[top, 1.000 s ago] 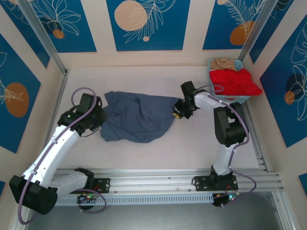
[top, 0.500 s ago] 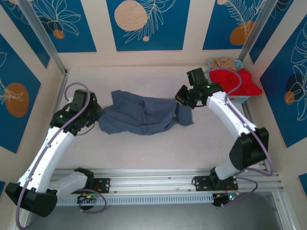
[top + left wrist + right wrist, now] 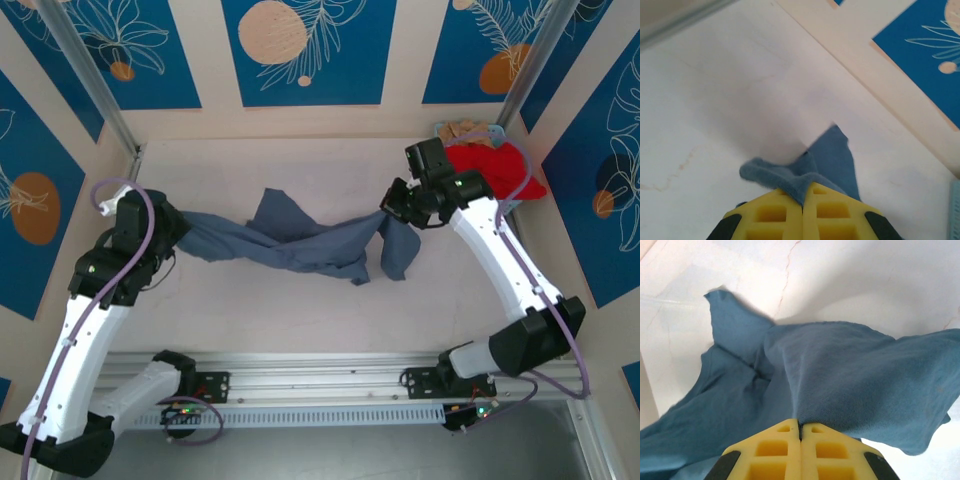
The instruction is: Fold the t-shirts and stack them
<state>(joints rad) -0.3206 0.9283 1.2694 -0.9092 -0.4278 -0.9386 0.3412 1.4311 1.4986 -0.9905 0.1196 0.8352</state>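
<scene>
Two ends of the slate-blue t-shirt (image 3: 300, 245) are pinched, one in the closed left gripper (image 3: 178, 228), one in the closed right gripper (image 3: 392, 210). It is hung twisted over the table (image 3: 300, 320). Cloth could be dragged from the thin left pinch if stretched harder.

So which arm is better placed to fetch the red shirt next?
Right, probably. The right fingers, shut on the blue shirt, sit right beside the red shirt; the left fingers hold the opposite end, far from it.
</scene>
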